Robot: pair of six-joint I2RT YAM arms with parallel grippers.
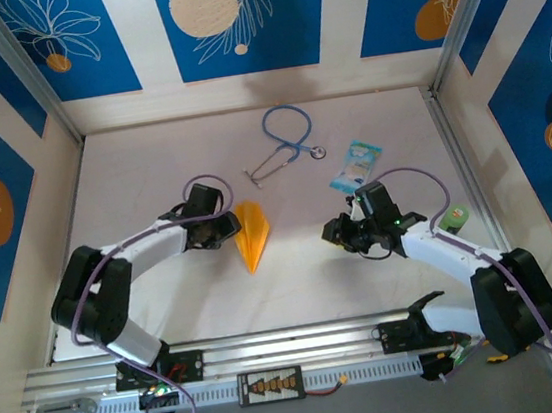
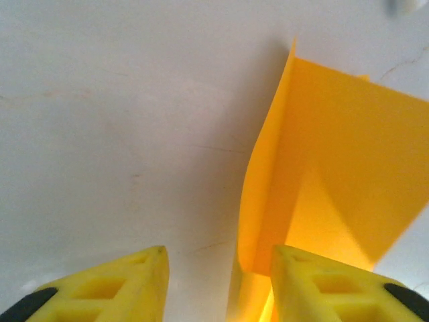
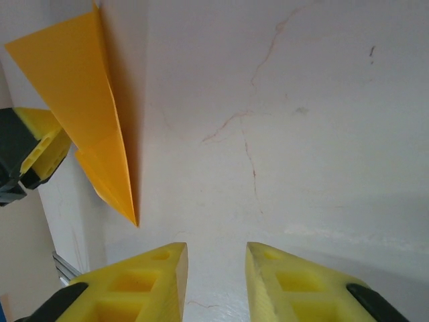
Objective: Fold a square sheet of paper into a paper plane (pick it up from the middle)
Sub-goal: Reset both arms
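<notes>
The square sheet of paper lies folded into an orange-yellow paper plane (image 1: pixel 251 235) on the white table (image 1: pixel 151 171), its pointed tip toward the near edge. My left gripper (image 1: pixel 227 231) is at the plane's left side and stands open. In the left wrist view the plane's (image 2: pixel 335 174) upright fold rises between the fingers of that gripper (image 2: pixel 219 253), close against the right finger (image 2: pixel 315 282), with a wide gap to the left one. My right gripper (image 1: pixel 332 235) is open and holds nothing (image 3: pixel 216 247), well to the right of the plane (image 3: pixel 87 100).
A blue stethoscope (image 1: pixel 286 140) lies at the back middle, with a light-blue printed packet (image 1: pixel 356 164) to its right, just behind the right arm. An aluminium rail (image 1: pixel 293 347) runs along the near edge. Patterned walls close in three sides of the table.
</notes>
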